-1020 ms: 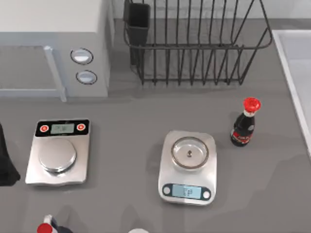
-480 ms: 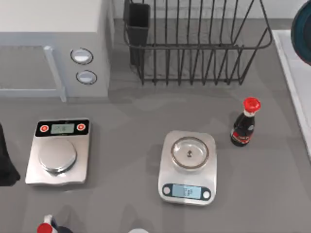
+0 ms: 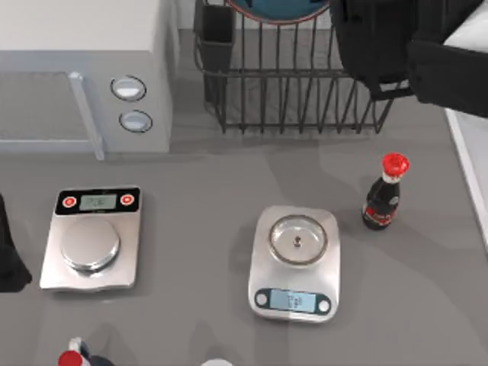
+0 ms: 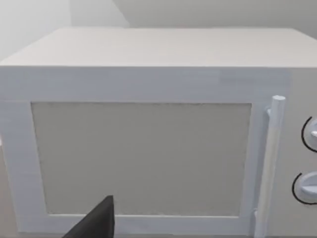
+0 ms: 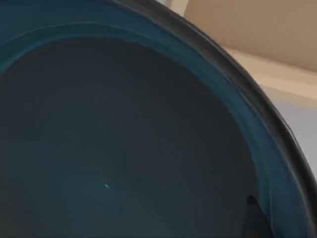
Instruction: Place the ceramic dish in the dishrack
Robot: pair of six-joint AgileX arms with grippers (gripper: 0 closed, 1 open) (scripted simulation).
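The job is at the carrying-over step: the right arm reaches in from the top view's right, and its gripper (image 3: 343, 15) hangs over the back right part of the dishrack (image 3: 305, 76) with the ceramic dish (image 3: 278, 9) out in front of it, above the wire bars at the far edge of the table. In the top view the teal inside and brownish rim of the dish show just past the rack's upright bars, near the dark utensil cup (image 3: 217, 34); whether the dish touches any bar I cannot tell. In the right wrist view the dish (image 5: 124, 148) sits right against the camera, which suggests the gripper is clamped on its rim, though only the tip of one of the fingers shows, so I cannot tell their state for sure. The left arm is parked at the table's left edge facing the microwave (image 4: 148, 124), and I cannot tell its finger state. The next move, as I judge it, calls for lowering the dish between two bars and only then letting go.
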